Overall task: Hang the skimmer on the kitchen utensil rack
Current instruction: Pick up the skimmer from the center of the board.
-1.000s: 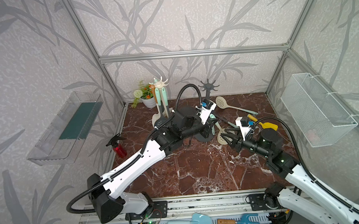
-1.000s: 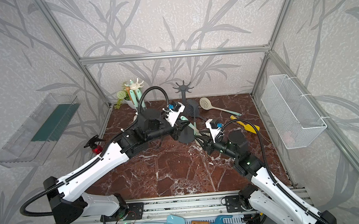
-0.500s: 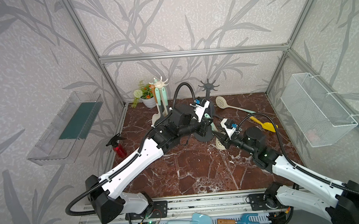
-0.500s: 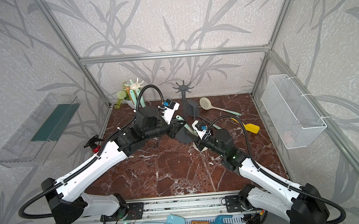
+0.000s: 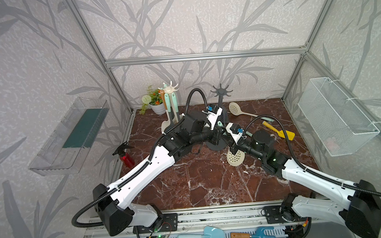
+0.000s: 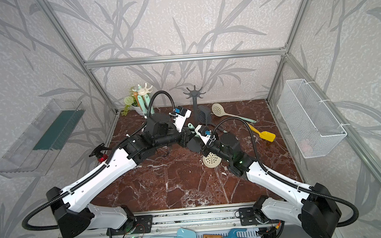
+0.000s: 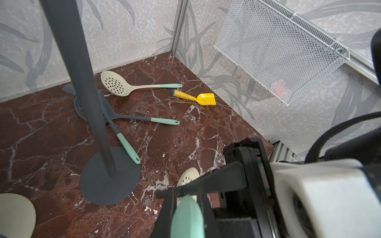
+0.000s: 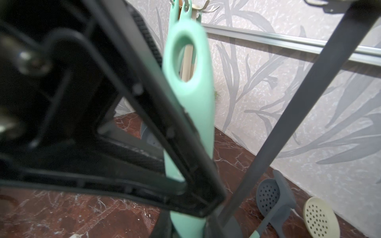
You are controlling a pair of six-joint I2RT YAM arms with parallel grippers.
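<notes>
3 skimmers (image 6: 217,109) (image 6: 211,160) (image 6: 202,117), 2 racks (image 6: 194,94) (image 6: 142,90), 2 arms (image 6: 101,176) (image 6: 276,182)

Pair of arms, left arm (image 5: 143,175) and right arm (image 5: 315,179): glossy white moulded links with small round holes and a black ribbed strip along one edge. They are joined by matte black cylindrical joints and boxy black shoulder housings (image 5: 113,215), each set on a black base plate (image 5: 169,221) with visible screw heads. Fittings per arm: a black corrugated cable hose (image 5: 194,90) fixed with white zip ties and a white wrist camera box (image 5: 214,114) with a blue connector; a green light (image 5: 273,159) on the right arm's black forearm; left gripper (image 7: 186,204) matte black, with flat angular fingers.
</notes>
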